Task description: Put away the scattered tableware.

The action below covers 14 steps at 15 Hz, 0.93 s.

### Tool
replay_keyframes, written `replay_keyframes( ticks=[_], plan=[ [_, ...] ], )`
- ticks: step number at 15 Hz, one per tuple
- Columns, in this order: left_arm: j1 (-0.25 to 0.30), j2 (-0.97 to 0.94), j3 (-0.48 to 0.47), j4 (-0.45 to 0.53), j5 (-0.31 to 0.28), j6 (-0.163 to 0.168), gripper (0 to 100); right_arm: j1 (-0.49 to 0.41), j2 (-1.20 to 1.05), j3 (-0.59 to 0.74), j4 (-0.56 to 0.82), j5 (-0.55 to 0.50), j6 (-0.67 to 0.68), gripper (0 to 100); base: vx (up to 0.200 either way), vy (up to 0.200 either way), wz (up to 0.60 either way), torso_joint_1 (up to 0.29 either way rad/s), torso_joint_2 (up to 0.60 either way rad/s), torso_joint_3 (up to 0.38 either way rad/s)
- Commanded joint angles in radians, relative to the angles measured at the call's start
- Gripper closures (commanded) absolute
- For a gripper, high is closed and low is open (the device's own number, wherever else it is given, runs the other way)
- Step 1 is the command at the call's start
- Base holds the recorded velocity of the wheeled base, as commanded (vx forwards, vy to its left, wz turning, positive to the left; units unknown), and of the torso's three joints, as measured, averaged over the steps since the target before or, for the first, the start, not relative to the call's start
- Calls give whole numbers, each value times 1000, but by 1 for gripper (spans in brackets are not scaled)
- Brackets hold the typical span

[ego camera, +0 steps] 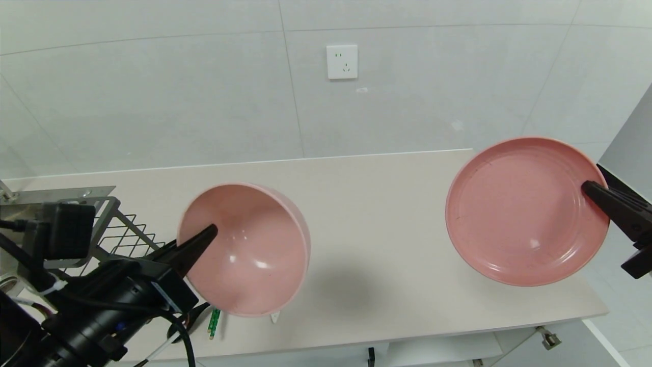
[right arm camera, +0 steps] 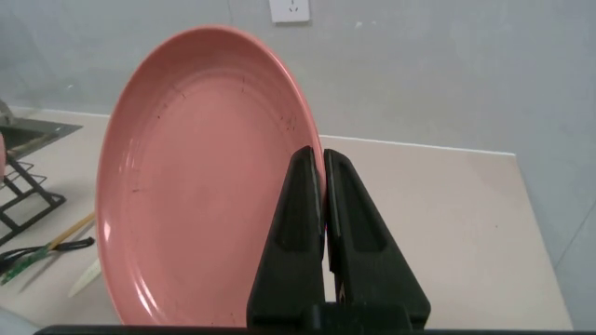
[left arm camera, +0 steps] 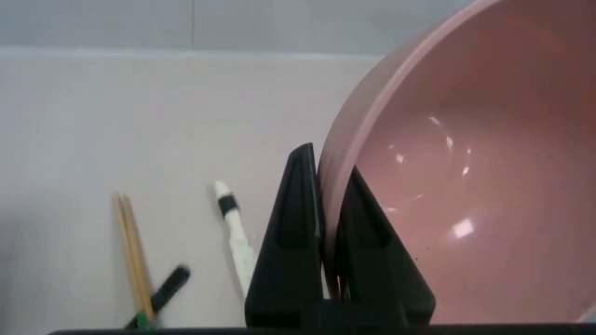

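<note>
Your left gripper [ego camera: 206, 237] is pinching the rim of the pink bowl [ego camera: 249, 255], one finger inside and one outside the wall, biting at about 9 o'clock on the bowl as the head camera sees it. In the left wrist view the gripper [left arm camera: 328, 200] has its two black fingers pressed against either side of the bowl's [left arm camera: 466, 186] thin edge. The bowl is tipped up so its hollow faces the head camera, over the near-left part of the beige counter [ego camera: 377, 204], with a soft shadow on the surface at its 3 o'clock.

Your right gripper [ego camera: 593, 191] is clamped on the pink plate [ego camera: 519, 209] at the plate's 3 o'clock rim. The right wrist view shows the gripper [right arm camera: 323, 186] with its fingers closed tight on the plate's [right arm camera: 205, 167] edge. The plate is tilted with its face toward the head camera, over the counter's right end, well apart from the bowl.

A wire rack [ego camera: 122, 234] stands at 9 o'clock from the bowl, just behind your left arm. At the bowl's 6 to 7 o'clock, wooden chopsticks [left arm camera: 132, 265] with green ends lie flat on the counter, with a white utensil [left arm camera: 233, 233] with a dark band beside them and a black-handled piece [left arm camera: 168, 284] touching the chopsticks' ends. A wall socket [ego camera: 342, 61] sits at 12 o'clock above the counter.
</note>
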Motion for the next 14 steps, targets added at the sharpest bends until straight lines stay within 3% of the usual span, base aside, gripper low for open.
replay_keyframes(
  ticks=[1, 2, 3, 4, 6, 11, 14],
  plan=[
    [-28, 105, -17, -96, -6, 44, 100, 2, 0, 0, -15, 1, -4, 100, 0, 0, 0, 0, 0, 0],
    [-29, 111, -17, -102, -6, 47, 100, 2, 0, 0, -15, 0, -4, 100, 0, 0, 0, 0, 0, 0],
    [-29, 229, -16, -254, -4, 113, 100, 2, 5, 0, -27, 1, -4, 100, 0, 0, 0, 0, 0, 0],
    [-29, 292, -2, -360, -4, 139, 100, 2, 7, 0, -27, 1, -4, 100, 0, 0, 0, 0, 0, 0],
    [-32, 320, -8, -360, -3, 211, 100, 2, 5, -1, -29, 1, -4, 100, 0, 0, 0, 0, 0, 0],
    [-35, 318, -11, -360, -1, 225, 100, 2, 13, -4, -47, 1, -4, 100, 0, 0, 0, 0, 0, 0],
    [-35, 315, -7, -360, -1, 231, 100, 2, 22, 0, -58, 1, -4, 100, -200, 0, 0, 4, 1, 6]
  ],
)
